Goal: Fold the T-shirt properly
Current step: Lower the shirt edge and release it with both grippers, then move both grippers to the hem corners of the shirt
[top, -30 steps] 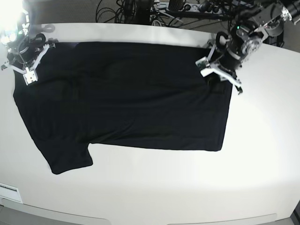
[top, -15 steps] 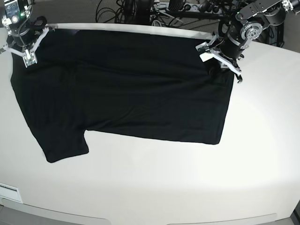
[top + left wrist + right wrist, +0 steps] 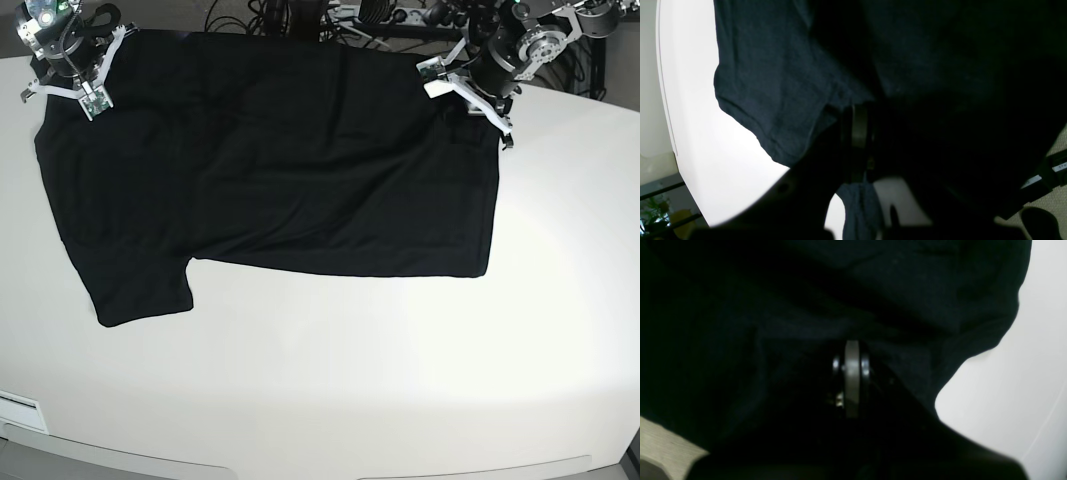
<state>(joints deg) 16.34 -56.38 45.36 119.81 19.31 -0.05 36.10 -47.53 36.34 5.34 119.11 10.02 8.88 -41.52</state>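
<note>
Claws on T-shirt [image 3: 280, 160] over white table [image 3: 400, 380]; cables [image 3: 290, 15] behind

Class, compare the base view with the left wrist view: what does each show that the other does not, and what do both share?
Only the base view shows the whole T-shirt spread out, its near sleeve, both arms at the far corners and the cables behind. Only the left wrist view shows the left gripper close up, jaws shut on a bunched fold of fabric. Both show black cloth on the white table.
</note>
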